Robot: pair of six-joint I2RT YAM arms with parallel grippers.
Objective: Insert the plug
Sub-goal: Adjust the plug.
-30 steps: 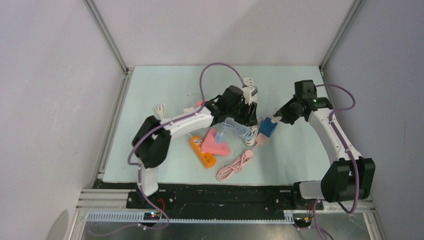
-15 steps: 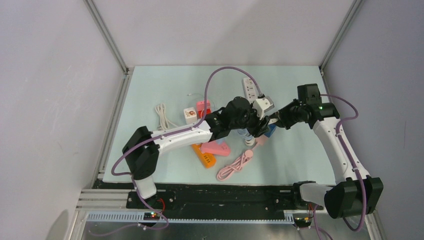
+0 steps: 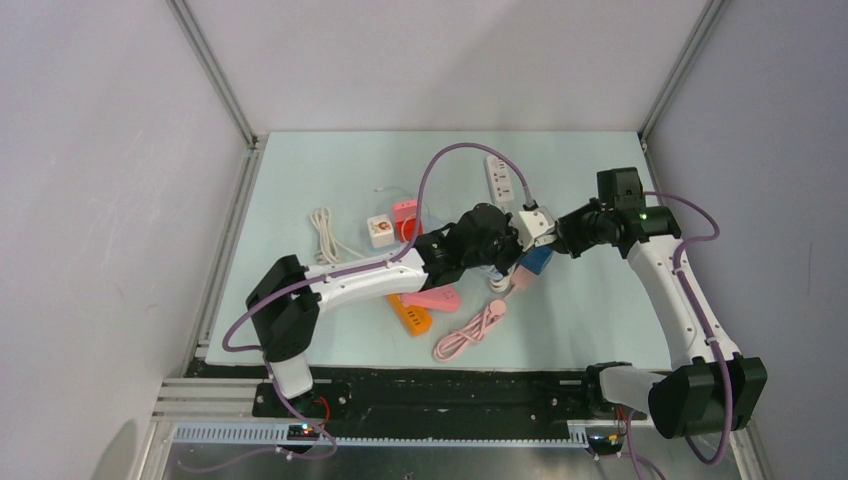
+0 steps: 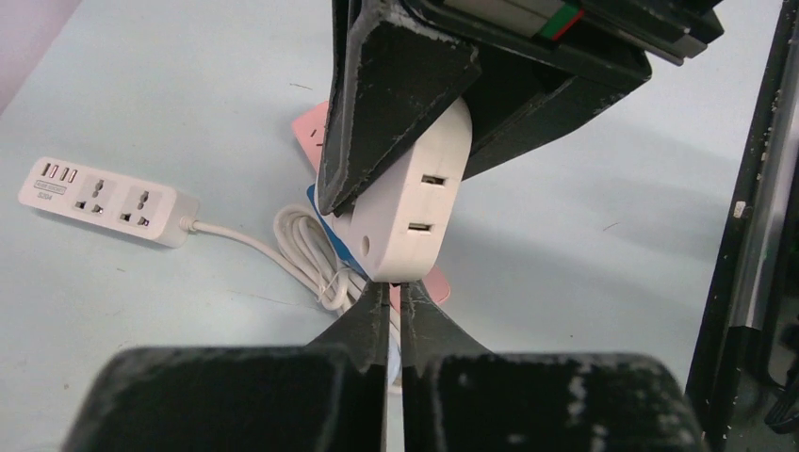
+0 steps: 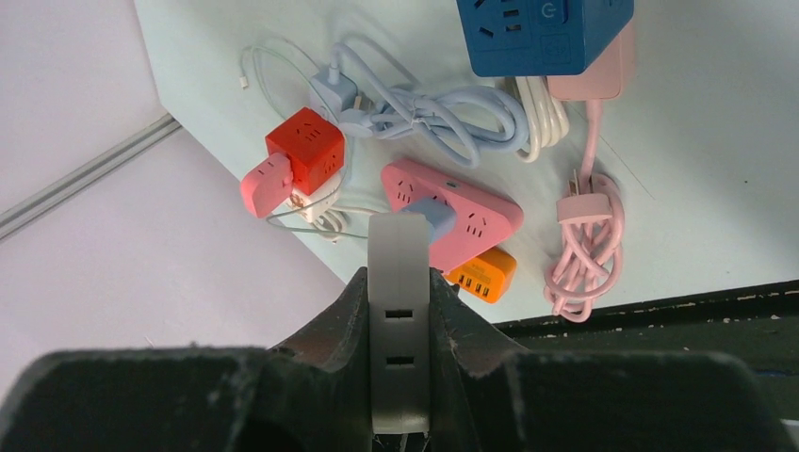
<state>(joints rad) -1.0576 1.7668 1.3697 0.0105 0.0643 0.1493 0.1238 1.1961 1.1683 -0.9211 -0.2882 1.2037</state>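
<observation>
My left hand (image 4: 396, 290) has just snapped shut. A moment ago its fingers stood apart; now they meet with nothing that I can see between them, their tips touching the lower end of the plug (image 4: 412, 202). The plug is up off the worktop (image 4: 188, 85), clamped between the fingers of my right hand (image 5: 398, 273), which has kept its grip and come in closer to my left. I judge that the close has caught the plug's end at most, so it is a brace or a missed pinch, not a handover. Insertion is not yet done. The blue socket cube (image 5: 542, 33) lies down beyond my right fingertips, and the white strip (image 4: 104, 198) lies off to the left of my left hand.
</observation>
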